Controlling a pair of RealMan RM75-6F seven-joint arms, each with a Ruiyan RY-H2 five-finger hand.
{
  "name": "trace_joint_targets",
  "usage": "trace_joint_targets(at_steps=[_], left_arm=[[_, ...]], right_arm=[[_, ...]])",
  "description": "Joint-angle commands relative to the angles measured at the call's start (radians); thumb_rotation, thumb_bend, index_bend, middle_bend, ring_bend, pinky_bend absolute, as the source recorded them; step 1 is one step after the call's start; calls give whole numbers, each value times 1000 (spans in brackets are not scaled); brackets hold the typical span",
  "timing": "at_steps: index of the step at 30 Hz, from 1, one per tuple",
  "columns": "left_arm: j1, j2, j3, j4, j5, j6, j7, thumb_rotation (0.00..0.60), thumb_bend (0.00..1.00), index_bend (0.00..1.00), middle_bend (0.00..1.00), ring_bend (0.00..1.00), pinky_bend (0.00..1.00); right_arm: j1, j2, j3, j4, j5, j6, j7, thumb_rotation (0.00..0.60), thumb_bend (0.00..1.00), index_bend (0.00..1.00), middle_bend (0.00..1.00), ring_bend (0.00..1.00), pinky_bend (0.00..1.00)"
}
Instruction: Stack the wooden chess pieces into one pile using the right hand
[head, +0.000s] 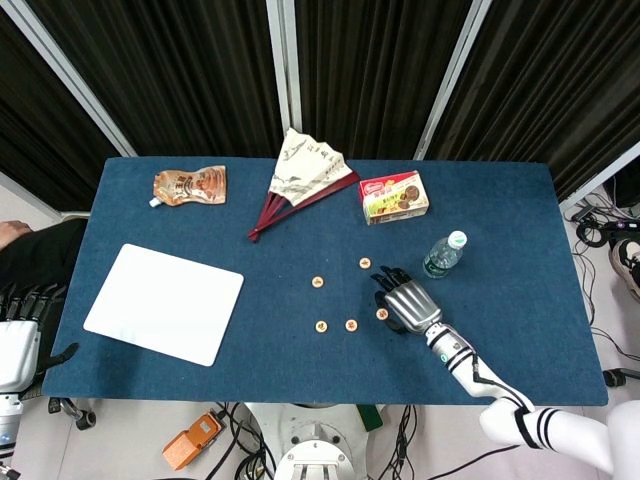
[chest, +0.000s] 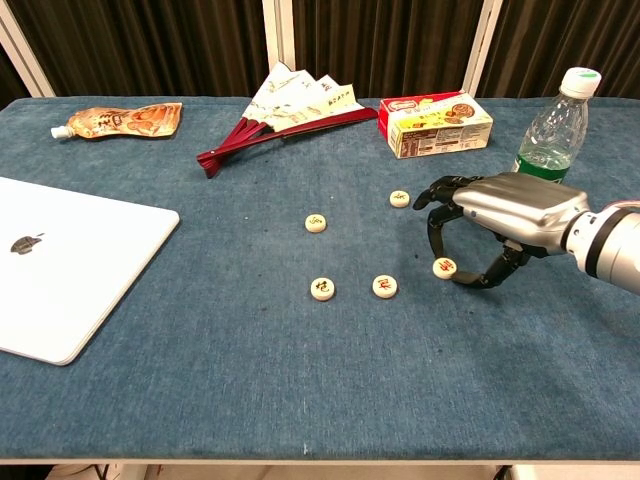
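Your right hand (chest: 487, 220) arches, thumb and index finger around the small round wooden chess piece (chest: 446, 267) at the cluster's 3 o'clock on the blue counter (chest: 250, 380). Left hand (head: 18, 340) idles, fingers spread, off the counter's 9 o'clock edge.

A blue worktop (head: 150, 200) carries a closed white laptop (head: 165, 303) at the left. Along the far edge lie an orange snack pouch (head: 189, 185), a half-open folding fan (head: 303, 176) and a snack box (head: 394, 196). A green-labelled water bottle (chest: 550, 145) stands at the right.
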Motion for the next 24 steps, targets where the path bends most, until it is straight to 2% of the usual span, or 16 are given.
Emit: trace_joint_targets(at_steps=[1,8,13,18,24], left_arm=[[2,-1,0,3,-2,0,-2,600,0,178,159,124,0],[9,-3,-1,14,-2,9,-15,600,0,178,159,124,0],[11,-4,-1,20,-2,10,-21,600,0,179,160,124,0],[12,-8,2,24,4,11,-23,600,0,178,159,124,0],[21,-14,4,42,-6,10,-39,600,0,179,159,124,0]], right_arm=[[6,-6,-4,8,3,-1,3,600,458,534,175,116,175],[17,-13,-6,3,5,18,15,600,505,599,176,135,175],[41,26,12,-93,-2,23,26,600,506,603,176,137,175],[95,14,28,-157,17,-32,-31,600,506,598,176,137,175],[146,-44,49,-157,87,-88,-122,600,506,580,176,137,175]])
